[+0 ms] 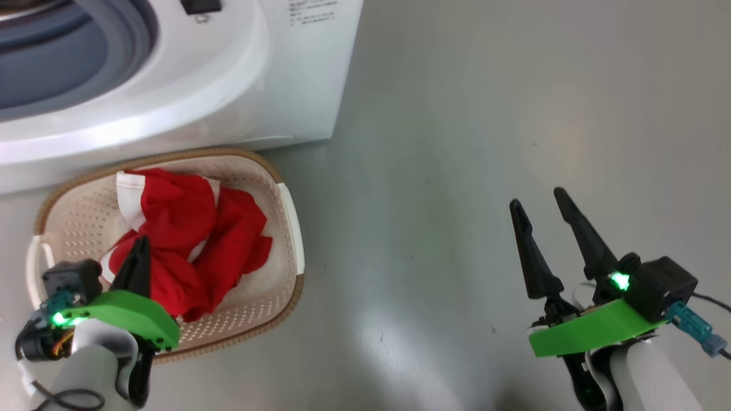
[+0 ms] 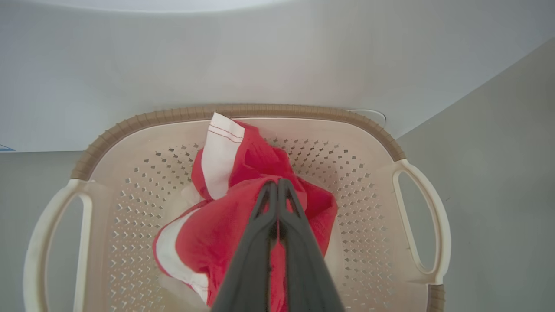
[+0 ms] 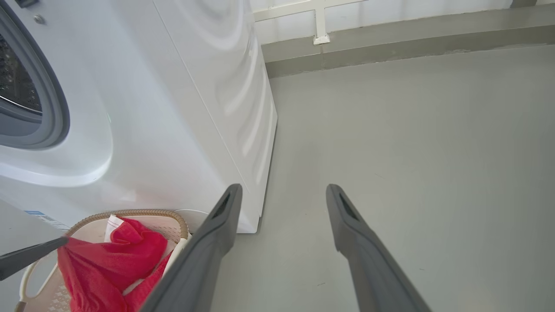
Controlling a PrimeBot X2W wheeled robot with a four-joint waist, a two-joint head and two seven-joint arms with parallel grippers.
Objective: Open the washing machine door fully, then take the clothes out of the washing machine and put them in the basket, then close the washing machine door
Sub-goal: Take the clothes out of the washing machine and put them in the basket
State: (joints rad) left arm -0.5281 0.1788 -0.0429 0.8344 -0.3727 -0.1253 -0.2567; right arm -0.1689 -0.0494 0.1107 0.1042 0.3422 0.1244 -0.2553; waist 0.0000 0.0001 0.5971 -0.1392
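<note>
**Left gripper (image 2: 277,184) pinched on the clothes (image 2: 217,229) above the basket (image 2: 277,109)**

Nearest the left wrist camera, the two dark fingers (image 2: 299,242) are seen pressed together along their length. A fold of the red fabric is pinched in the jaws over the middle of the basket. The clothes are gathered inside the basket, and a white band with red stitching is raised toward the basket's far rim. Both side handles and the perforated walls are shown in this view. The white front of the washing machine (image 2: 260,52) is seen just behind the basket.

In the head view, the left gripper (image 1: 139,245) is presented as one dark wedge over the near part of the basket (image 1: 171,155), so its closure cannot be judged there. The clothes (image 1: 188,228) are seen heaped within. The right gripper (image 1: 537,200) is placed well to the right of the basket, over bare grey floor (image 1: 457,114), with its jaws spread and nothing between them. The washing machine (image 1: 228,85) is found directly behind the basket, its grey rubber ring (image 1: 128,40) exposed.

In the right wrist view, the spread of the right gripper (image 3: 282,190) is confirmed. The left gripper's finger (image 3: 26,258) is seen from the side, with the clothes (image 3: 112,260) drawn up to a peak at its tip above the basket (image 3: 130,213). The perforated steel drum (image 3: 13,82) is visible inside the washing machine (image 3: 173,108).
</note>
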